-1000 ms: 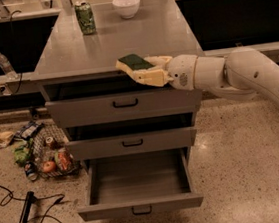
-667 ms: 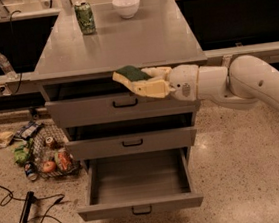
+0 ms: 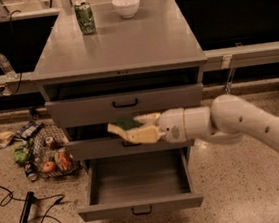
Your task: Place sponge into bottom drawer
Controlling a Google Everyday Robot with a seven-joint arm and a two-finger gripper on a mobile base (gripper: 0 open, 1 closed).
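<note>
My gripper (image 3: 131, 129) reaches in from the right on a white arm and is shut on the sponge (image 3: 125, 123), whose dark green layer faces up between the cream fingers. It hangs in front of the middle drawer front, above the bottom drawer (image 3: 140, 206). The bottom drawer is pulled out wide and its grey inside is bare. The two drawers above it stand slightly ajar.
A green soda can (image 3: 84, 17) and a white bowl (image 3: 126, 6) stand at the back of the grey cabinet top (image 3: 122, 45). Loose food packets and fruit (image 3: 44, 157) lie on the speckled floor at the left, with a black cable (image 3: 20, 212); a water bottle (image 3: 4, 63) stands on the ledge above.
My gripper has come down with the sponge from the cabinet top's front edge to the level of the middle drawer, and moved a little to the left.
</note>
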